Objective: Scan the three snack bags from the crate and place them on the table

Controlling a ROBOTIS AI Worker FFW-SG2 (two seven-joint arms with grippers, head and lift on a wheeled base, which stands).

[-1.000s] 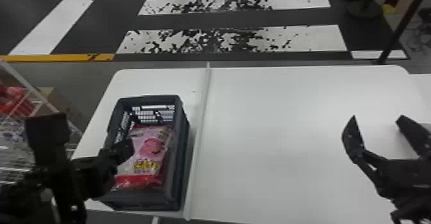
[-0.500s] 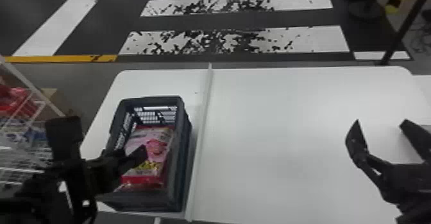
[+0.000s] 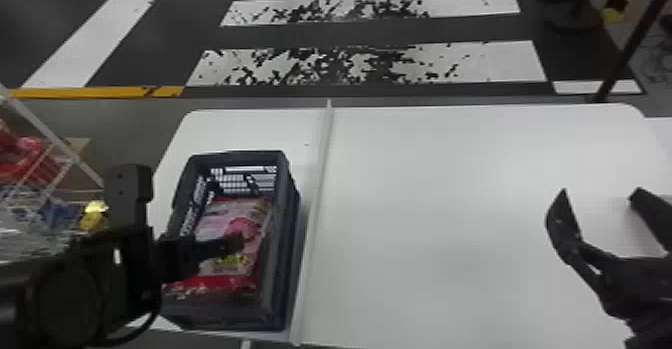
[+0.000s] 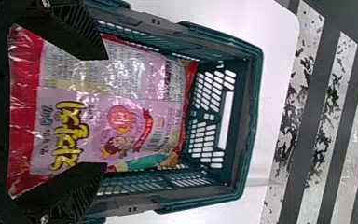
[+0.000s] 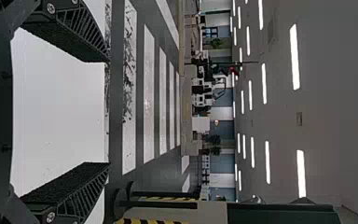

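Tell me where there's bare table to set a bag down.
The widest bare patch of the table runs from the long strip across to the right gripper. A smaller one lies beyond the crate, between its far rim and the table's far edge. It is crowded at the crate, where the left gripper is over the snack bag.

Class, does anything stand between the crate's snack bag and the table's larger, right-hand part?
Yes: the crate's right wall, then the pale strip along the table; the bag would likely need lifting over both.
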